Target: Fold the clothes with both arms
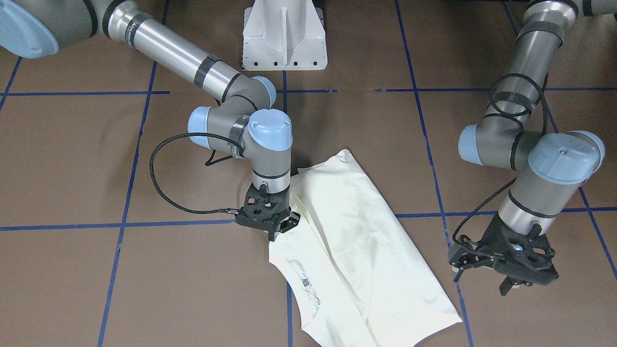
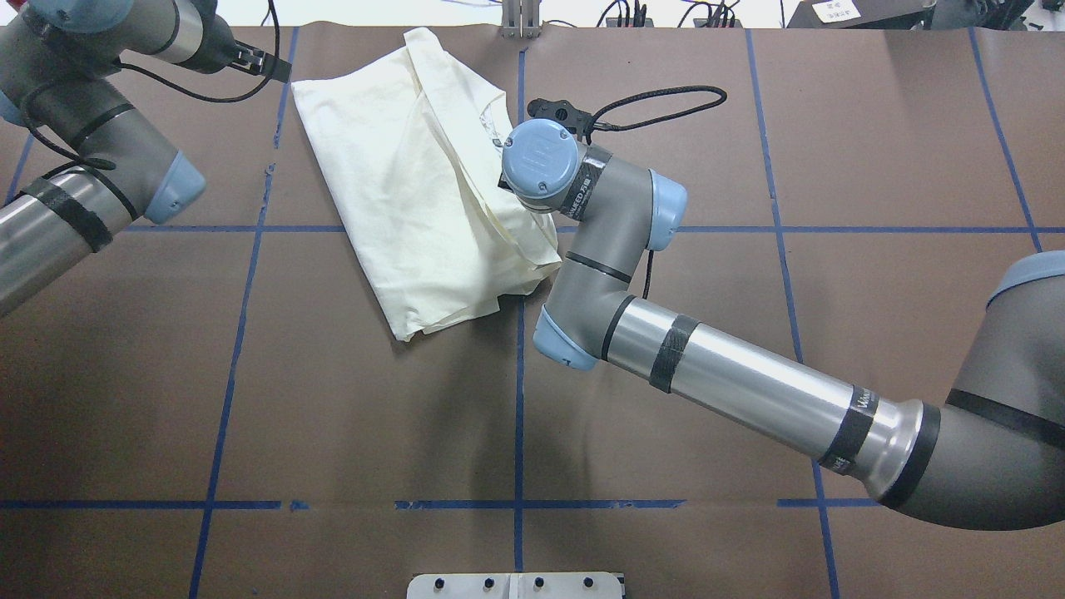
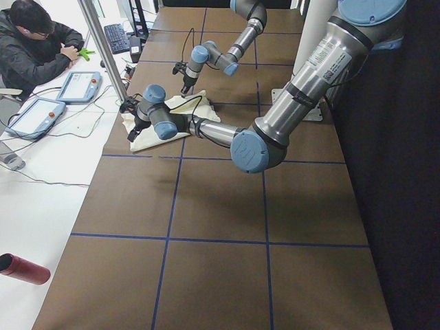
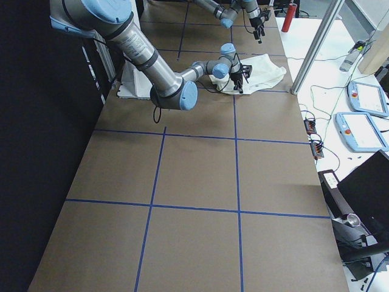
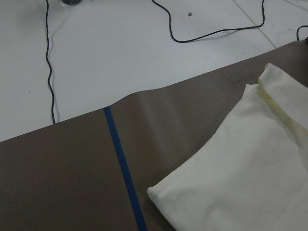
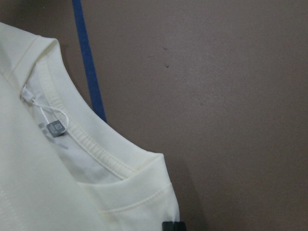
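Right fingers (image 1: 283, 225) are pinched shut on the shirt (image 1: 366, 241). They hold its edge, just beside the neck hole (image 6: 82, 139). In the right wrist view one black fingertip (image 6: 173, 226) sits on the corner of cloth next to the neck hole. A small grey tag (image 6: 54, 127) on a loop of thread lies inside the neck.

The left fingers (image 1: 482, 272) are spread wide and hold nothing. They hang above the bare brown desk (image 1: 96, 168), near the shirt but not touching it.

The shirt lies flat on the desk, far across from the white base (image 1: 284, 33), near the desk's edge on that far side. It sits a little to the robot's left of the base. It is folded short and wide, with the plain cream side up. A bit of grey print (image 1: 306, 284) shows faintly near the neck. The shirt lies slanted over a blue tape line (image 1: 193, 225).

The right fingers are almost straight out from the white base. The left fingers are farther to the robot's left of the base than the shirt is.

In the exterior left view, a person (image 3: 34, 48) sits at a white table on the far side from the base.
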Robot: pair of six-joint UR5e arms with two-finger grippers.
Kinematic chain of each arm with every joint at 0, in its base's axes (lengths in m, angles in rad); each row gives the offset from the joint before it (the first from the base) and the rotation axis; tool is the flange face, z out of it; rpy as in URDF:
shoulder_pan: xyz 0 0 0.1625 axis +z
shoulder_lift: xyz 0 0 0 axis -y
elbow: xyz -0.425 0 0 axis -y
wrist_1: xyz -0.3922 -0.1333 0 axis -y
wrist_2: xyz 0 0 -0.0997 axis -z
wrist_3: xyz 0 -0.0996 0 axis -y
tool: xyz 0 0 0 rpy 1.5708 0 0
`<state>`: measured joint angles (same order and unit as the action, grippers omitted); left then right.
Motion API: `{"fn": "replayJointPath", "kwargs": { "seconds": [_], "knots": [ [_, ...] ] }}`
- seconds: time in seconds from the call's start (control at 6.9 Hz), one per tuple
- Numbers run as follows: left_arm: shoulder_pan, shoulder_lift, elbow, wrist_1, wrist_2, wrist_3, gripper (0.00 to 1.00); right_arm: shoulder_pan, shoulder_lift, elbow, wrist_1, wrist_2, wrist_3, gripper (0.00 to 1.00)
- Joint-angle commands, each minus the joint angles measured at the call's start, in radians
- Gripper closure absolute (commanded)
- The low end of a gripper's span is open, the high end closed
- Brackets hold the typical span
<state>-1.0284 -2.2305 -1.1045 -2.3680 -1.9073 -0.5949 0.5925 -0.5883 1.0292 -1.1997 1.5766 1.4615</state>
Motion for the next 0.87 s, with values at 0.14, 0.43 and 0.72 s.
{"fn": "replayJointPath", "kwargs": {
  "seconds": [0.14,0.43,0.72],
  "knots": [
    [0.001,0.000,-0.005,-0.007,-0.001,-0.002,0.00,-0.012,-0.165,0.293,-0.115,0.006,-0.001,1.00],
    [0.011,0.000,-0.024,-0.007,-0.001,-0.034,0.00,-0.090,-0.388,0.577,-0.130,-0.030,0.008,1.00],
    [0.017,0.008,-0.035,-0.007,-0.001,-0.039,0.00,-0.161,-0.545,0.745,-0.130,-0.087,0.008,1.00]
  ]
}}
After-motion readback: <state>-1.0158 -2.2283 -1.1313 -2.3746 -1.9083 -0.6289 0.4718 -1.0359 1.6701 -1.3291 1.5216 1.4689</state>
